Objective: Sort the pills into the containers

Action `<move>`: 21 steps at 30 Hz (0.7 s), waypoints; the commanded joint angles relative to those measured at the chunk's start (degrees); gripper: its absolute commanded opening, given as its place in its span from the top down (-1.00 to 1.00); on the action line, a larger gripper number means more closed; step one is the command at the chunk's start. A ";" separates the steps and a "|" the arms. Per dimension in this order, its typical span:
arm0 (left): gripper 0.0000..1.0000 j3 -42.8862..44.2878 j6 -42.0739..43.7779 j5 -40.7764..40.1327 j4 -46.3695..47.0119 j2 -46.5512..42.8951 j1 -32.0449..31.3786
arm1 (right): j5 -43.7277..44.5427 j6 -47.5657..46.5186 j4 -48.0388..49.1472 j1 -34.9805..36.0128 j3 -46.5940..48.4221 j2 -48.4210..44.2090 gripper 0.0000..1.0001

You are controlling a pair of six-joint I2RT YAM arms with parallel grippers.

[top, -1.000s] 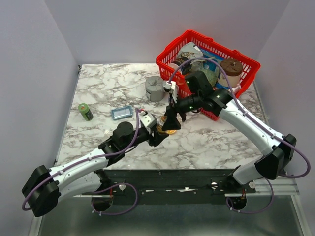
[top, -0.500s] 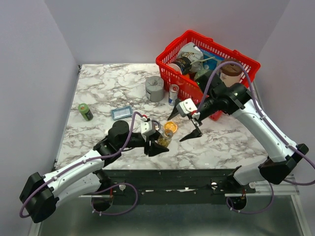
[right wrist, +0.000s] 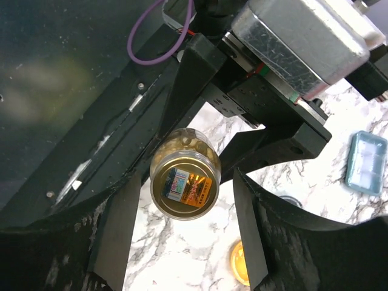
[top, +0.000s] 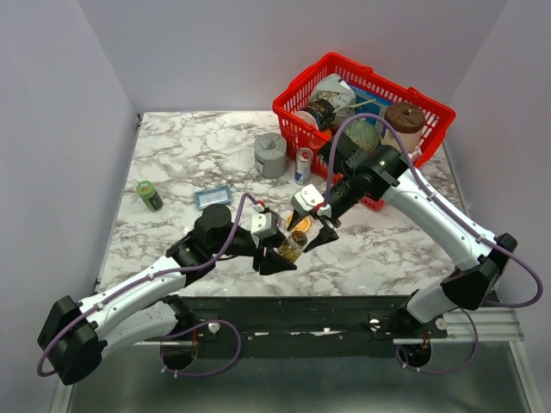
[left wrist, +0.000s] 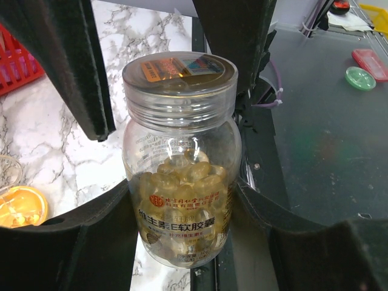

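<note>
Pills point(left wrist: 182, 173), golden softgel capsules, fill the lower half of a clear plastic jar point(left wrist: 180, 200) with a yellow-lettered label. Its screw lid point(left wrist: 180, 76) is on, and it is held at the near edge of the white-and-grey marble table point(top: 198, 146), about midway across. The left gripper point(top: 277, 251) is clamped on the jar's body, one black finger pressed to each side.

The right gripper point(top: 305, 234) hung over bare marble to the jar's right half a second ago. It has since swung left and now straddles the lid. Its fingers point(right wrist: 121, 224) stand apart, and the right wrist view shows a gap on either side of the lid. The jar itself has barely shifted in that time.

The translucent orange dish point(left wrist: 21, 206) has pale yellow pieces inside. It lies on the marble just beyond the jar and is partly hidden under the right gripper when seen from above. The silvery dish point(right wrist: 290, 200), dark inside, sits near it.

Farther back stand a grey squat cylinder point(top: 269, 155) and a small blue-and-white can point(top: 303, 165). The red wire basket point(top: 430, 107), packed with goods, is at the far right. A flat light-blue tray point(top: 213, 198) and a small green bottle point(top: 149, 195) lie toward the left.
</note>
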 commanded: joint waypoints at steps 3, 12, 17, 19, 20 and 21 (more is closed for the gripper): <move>1.00 1.56 0.99 -2.90 0.49 -0.10 0.25 | 0.88 3.74 -3.21 0.73 -0.49 0.41 0.01; 1.00 -2.30 -4.89 -29.19 11.21 -4.23 -0.10 | 8.32 40.88 20.56 0.81 -8.57 -1.17 0.46; 1.00 -3.71 -3.77 -46.22 16.92 -3.54 -4.39 | 23.71 63.22 35.53 0.73 -16.74 -3.46 0.67; 1.00 -3.28 -2.62 -51.40 17.63 -1.61 -5.63 | 27.42 68.42 38.63 0.73 -19.21 -3.55 0.76; 1.00 -2.75 -2.35 -51.86 17.55 -0.90 -5.90 | 27.60 70.00 38.89 0.73 -19.47 -3.20 0.76; 1.00 -2.75 -2.44 -51.86 17.64 -0.37 -5.90 | 26.65 70.54 39.24 0.73 -19.56 -3.11 0.76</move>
